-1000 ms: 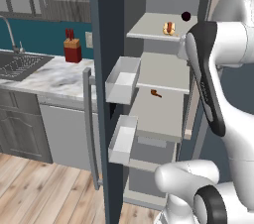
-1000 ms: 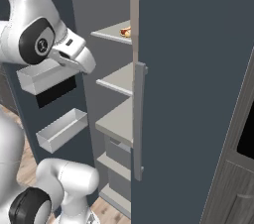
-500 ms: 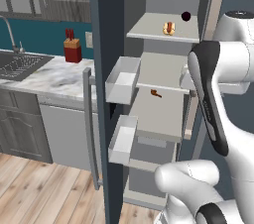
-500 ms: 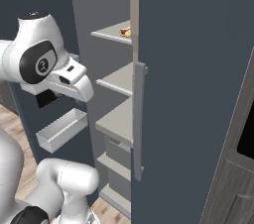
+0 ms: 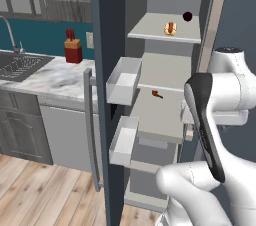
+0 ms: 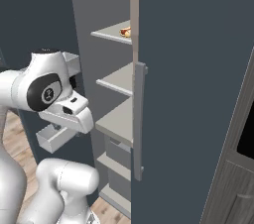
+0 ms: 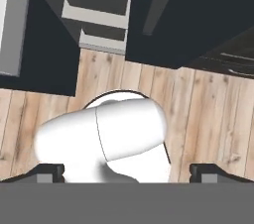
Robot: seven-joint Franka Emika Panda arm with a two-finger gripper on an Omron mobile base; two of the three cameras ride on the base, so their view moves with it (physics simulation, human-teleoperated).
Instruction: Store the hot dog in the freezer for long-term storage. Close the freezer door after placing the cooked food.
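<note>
The freezer (image 5: 165, 95) stands open, its slate-blue freezer door (image 5: 107, 95) swung out edge-on toward the left base camera, leaving a narrow gap between the door's inner bins and the shelf fronts. The hot dog (image 5: 170, 28), 1 tiny tan bun with an orange-red sausage, lies on the upper pale grey shelf (image 5: 150, 32), near the middle and close to the front edge; 1 small dark round item (image 5: 187, 16) sits just behind it to the right, apart from it. Another small brown item (image 5: 157, 94) rests on a lower shelf. 2 white bins (image 5: 124, 80) hang on the door, 1 above the other, and 1 long grey bar handle (image 5: 89, 125) runs down its outer face. From the right base view, the matching plain door (image 6: 193, 84) fills the foreground with its own vertical handle (image 6: 138, 119). The white arm is folded low in front of the compartment. The gripper (image 7: 127, 171) points down at the wood-plank floor (image 7: 208, 114); its 2 dark fingertips (image 7: 48, 170) sit wide apart with nothing between them. Left of the door, a marbled counter (image 5: 50, 77) carries 1 red knife block (image 5: 73, 50) beside a steel sink (image 5: 15, 62).
</note>
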